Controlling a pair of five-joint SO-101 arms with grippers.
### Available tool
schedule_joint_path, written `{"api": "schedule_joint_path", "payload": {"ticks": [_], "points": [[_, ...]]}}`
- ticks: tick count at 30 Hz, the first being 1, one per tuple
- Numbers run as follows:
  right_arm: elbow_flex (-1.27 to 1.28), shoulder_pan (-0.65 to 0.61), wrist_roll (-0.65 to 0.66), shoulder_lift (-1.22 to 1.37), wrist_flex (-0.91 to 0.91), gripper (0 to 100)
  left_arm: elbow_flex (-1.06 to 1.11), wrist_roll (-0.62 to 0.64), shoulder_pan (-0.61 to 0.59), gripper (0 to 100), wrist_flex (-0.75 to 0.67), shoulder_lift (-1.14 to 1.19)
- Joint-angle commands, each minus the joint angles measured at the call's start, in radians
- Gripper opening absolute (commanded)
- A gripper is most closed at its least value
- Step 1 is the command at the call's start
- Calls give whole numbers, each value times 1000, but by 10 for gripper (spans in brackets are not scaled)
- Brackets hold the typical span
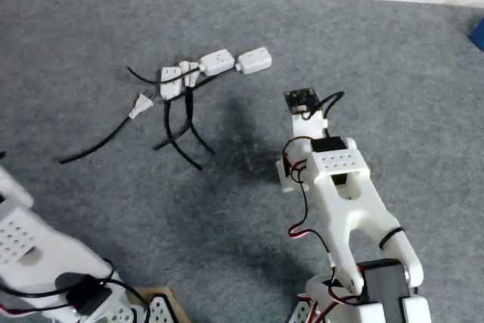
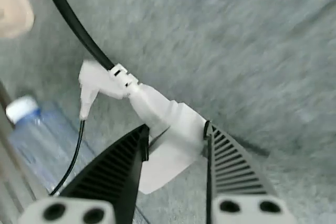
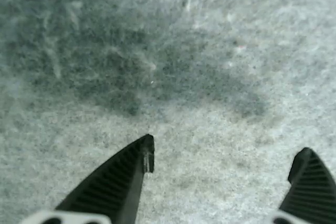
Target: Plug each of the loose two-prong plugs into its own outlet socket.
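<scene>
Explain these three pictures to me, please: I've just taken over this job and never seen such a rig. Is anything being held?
These are two small robot arms over a grey carpet. The high view looks down from a fixed camera: the right arm stands mid-picture, the left arm in the lower-left corner. On the carpet lies a cluster of white outlet sockets, and beside it one loose two-prong plug. The other two pictures come from a camera on each wrist. The left gripper is shut on a white connector on a black cord; plug or socket, I cannot tell. The right gripper is open over bare carpet, holding nothing.
</scene>
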Motion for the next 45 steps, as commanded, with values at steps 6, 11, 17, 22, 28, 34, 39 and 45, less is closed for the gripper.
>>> {"api": "schedule_joint_path", "payload": {"ticks": [6,11,17,22,28,34,39,45], "points": [[25,-33,2,-38,-12,386,-47,-21,-91,24,-166,180],[27,-33,2,-38,-12,386,-48,58,-36,59,-192,283],[27,-33,2,-38,-12,386,-84,149,-21,380,-292,289],[27,-33,2,-38,-12,386,-176,181,-38,344,-288,291],[19,-8,-3,-47,-7,386,-364,382,90,337,3,295],[-50,53,-5,-48,82,386,-421,652,433,337,118,298],[-194,51,-5,-39,156,386,-384,841,690,337,118,294],[-374,51,-5,13,160,386,-381,868,883,337,100,300]]}}
